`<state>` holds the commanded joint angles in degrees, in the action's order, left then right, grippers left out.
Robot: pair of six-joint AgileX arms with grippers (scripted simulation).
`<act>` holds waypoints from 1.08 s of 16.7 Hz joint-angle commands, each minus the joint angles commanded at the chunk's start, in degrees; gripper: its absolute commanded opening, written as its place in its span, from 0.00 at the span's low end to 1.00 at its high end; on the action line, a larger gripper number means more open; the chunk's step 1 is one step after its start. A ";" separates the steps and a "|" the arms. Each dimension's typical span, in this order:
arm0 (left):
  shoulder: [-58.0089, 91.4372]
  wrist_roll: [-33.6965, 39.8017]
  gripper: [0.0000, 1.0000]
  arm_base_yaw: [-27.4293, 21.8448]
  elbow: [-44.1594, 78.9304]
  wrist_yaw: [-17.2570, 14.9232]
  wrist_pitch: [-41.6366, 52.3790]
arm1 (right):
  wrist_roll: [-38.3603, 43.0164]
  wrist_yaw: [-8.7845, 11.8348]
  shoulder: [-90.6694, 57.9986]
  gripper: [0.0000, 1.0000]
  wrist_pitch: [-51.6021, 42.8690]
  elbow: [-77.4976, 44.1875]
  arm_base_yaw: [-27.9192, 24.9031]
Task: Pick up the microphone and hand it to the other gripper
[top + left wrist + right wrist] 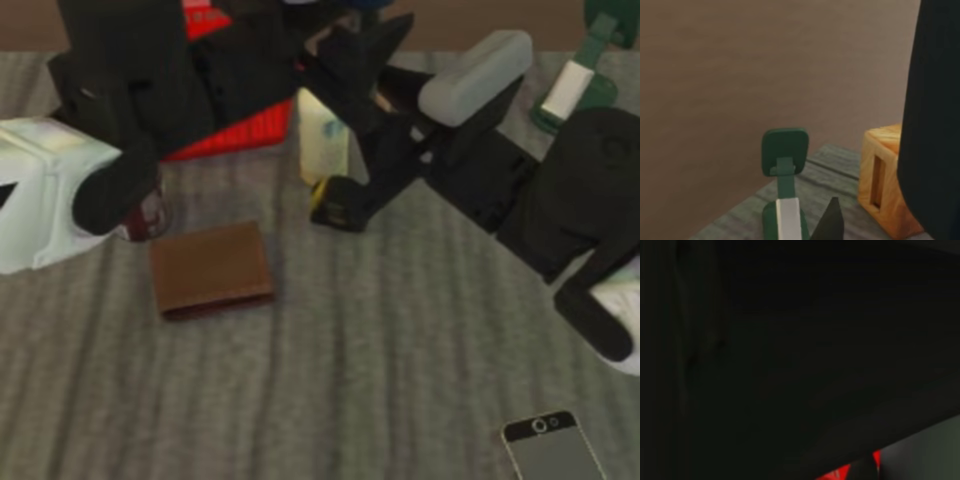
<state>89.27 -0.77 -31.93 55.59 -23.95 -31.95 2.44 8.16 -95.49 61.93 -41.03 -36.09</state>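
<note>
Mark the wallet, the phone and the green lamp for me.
wallet (212, 268): top view, middle of its brown cover.
phone (553, 449): top view, grey screen, near the table's lower right.
green lamp (785, 151): left wrist view, centre of its square green head.
</note>
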 joint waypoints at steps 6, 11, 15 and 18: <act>0.00 0.00 0.00 0.00 0.00 0.00 0.00 | 0.00 0.00 0.00 0.00 0.00 0.00 0.00; 0.00 0.00 0.00 0.00 0.00 0.00 0.00 | 0.00 0.00 0.00 0.00 0.00 0.00 0.00; 0.00 0.00 0.00 0.00 0.00 0.00 0.00 | 0.00 0.00 0.00 0.15 0.00 0.00 0.00; 0.00 0.00 0.00 0.00 0.00 0.00 0.00 | 0.00 0.00 0.00 0.38 0.00 0.00 0.00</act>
<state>89.27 -0.77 -31.93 55.59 -23.95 -31.95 2.44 8.16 -95.49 61.93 -41.03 -36.09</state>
